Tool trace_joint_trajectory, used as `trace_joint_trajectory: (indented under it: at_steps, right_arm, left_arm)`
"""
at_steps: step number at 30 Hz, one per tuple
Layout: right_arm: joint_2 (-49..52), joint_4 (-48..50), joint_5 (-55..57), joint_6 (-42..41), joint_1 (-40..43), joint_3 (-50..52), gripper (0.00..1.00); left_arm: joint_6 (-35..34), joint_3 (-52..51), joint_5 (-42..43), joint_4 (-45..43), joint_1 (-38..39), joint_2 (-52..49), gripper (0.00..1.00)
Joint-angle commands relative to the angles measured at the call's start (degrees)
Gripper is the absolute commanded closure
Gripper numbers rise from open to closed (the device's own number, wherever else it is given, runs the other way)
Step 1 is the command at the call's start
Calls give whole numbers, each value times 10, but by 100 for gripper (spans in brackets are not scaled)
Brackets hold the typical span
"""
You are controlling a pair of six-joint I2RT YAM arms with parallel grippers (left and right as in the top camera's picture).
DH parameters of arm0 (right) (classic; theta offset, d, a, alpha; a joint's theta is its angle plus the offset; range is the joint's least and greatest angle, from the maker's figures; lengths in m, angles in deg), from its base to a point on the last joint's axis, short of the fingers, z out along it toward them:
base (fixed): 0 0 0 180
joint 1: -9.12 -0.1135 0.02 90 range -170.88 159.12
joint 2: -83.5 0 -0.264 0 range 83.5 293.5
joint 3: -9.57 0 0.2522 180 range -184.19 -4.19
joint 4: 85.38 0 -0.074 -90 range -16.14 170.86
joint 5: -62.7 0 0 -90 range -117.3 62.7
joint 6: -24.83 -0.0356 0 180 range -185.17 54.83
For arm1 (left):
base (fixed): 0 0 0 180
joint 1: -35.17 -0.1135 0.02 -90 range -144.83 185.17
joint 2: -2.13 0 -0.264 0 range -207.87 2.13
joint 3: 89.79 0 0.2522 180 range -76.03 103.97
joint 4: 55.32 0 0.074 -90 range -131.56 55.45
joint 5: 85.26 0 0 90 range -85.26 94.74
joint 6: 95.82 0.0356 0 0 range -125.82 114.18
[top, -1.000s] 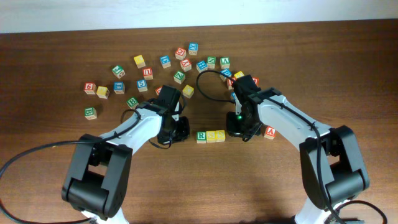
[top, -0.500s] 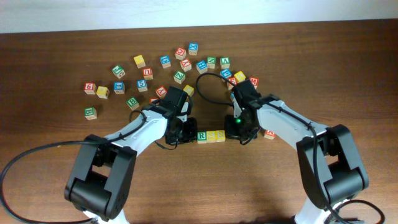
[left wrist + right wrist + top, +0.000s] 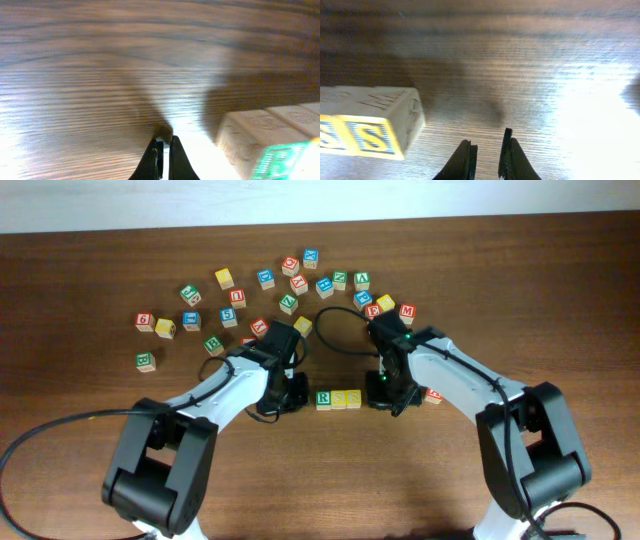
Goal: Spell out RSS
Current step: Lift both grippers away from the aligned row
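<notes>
Left fingers (image 3: 151,162) backed off; cubes (image 3: 338,399) read RSS (row touching).

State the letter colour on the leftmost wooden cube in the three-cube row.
Green, on the white-faced wooden R cube; clearest overhead.

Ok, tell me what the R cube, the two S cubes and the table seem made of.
R cube: likely unfinished wood, with bare pale sides in the left wrist view; top printed white and green.
S cubes: same pale wood, embossed side, yellow-framed faces with yellow letters.
Table: dark brown wood or wood-look laminate; streaky grain, slight sheen under glare.
</notes>
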Motion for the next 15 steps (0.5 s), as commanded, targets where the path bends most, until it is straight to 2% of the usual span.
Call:
trace_joint_trajectory:
  at_steps: [1, 5, 6, 8, 9, 10, 11, 12, 15]
  right_arm:
    - [-59, -56, 35, 0, -4, -46, 88]
    - [-267, -186, 47, 0, -6, -47, 70]
    - [-350, -220, 47, -1, -11, -41, 54]
    - [-449, -253, 47, -16, -28, -24, 27]
    - [-493, -255, 47, -28, -38, -9, 1]
    - [-549, -256, 47, -39, -54, 21, 2]
    - [-574, -256, 47, -44, -58, 38, 2]
    - [-607, -260, 47, -50, -58, 63, 2]
    - [-616, -277, 47, -50, -58, 69, 2]
  left_arm:
    - [10, 0, -66, 40, -18, 80, 100]
    - [9, 0, -121, 164, -24, 292, 100]
    - [9, 0, -121, 200, -24, 364, 100]
    - [4, 0, -122, 229, -24, 435, 100]
    - [3, 0, -124, 238, -24, 464, 91]
    - [3, 0, -128, 256, -24, 488, 66]
    - [3, 0, -128, 263, -24, 489, 35]
    - [3, 0, -128, 272, -24, 485, 0]
    - [3, 0, -128, 272, -24, 477, 1]
